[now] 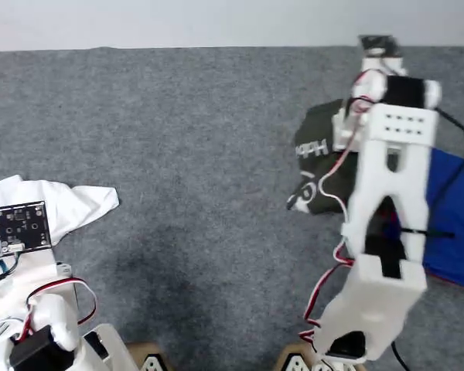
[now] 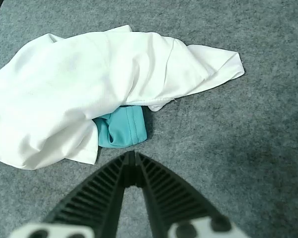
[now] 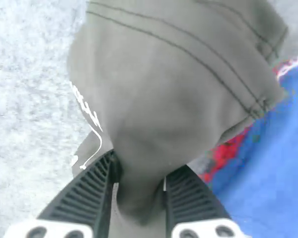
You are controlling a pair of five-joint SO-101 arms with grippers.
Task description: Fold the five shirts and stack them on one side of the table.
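Dark shirt (image 3: 174,89) is gripped by right claw (image 3: 144,168), presumably for spreading; left claw (image 2: 131,157) is clenched, empty, near white shirt (image 2: 89,84)

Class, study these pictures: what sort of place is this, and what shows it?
Probably a robotics test bench, not a home: a grey felt-like table cover, a white plastic robot arm with bare red wiring, and a dark olive fabric shirt clamped in the right gripper.

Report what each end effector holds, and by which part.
The right end effector pinches a bunched fold of the olive shirt. The left end effector is shut on nothing, near the white shirt.
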